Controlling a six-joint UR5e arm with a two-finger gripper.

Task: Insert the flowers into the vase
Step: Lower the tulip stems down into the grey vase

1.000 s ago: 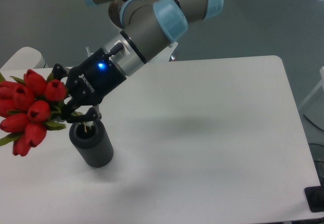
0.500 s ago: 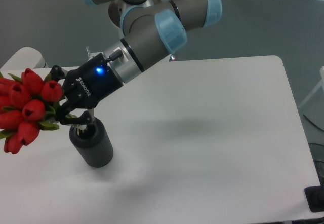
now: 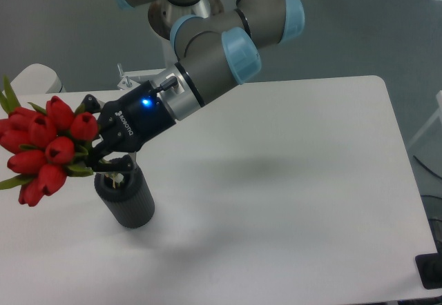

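A bunch of red tulips, the flowers (image 3: 45, 146), hangs at the left edge of the view, tilted with the heads pointing left. My gripper (image 3: 103, 152) is shut on their green stems just right of the heads. The dark grey vase (image 3: 126, 199) stands upright on the white table directly below the gripper, its mouth (image 3: 115, 179) right under the fingers. The stem ends are hidden behind the gripper, so I cannot tell whether they reach into the mouth.
The white table (image 3: 276, 181) spreads to the right of the vase. A small metal bracket (image 3: 128, 79) sits at the table's back edge. A white rounded object (image 3: 38, 79) lies at the far left beyond the table.
The gripper and flowers dipped left and down, then moved right and slightly further down. The arm's wrist shifted right. The vase has not moved.
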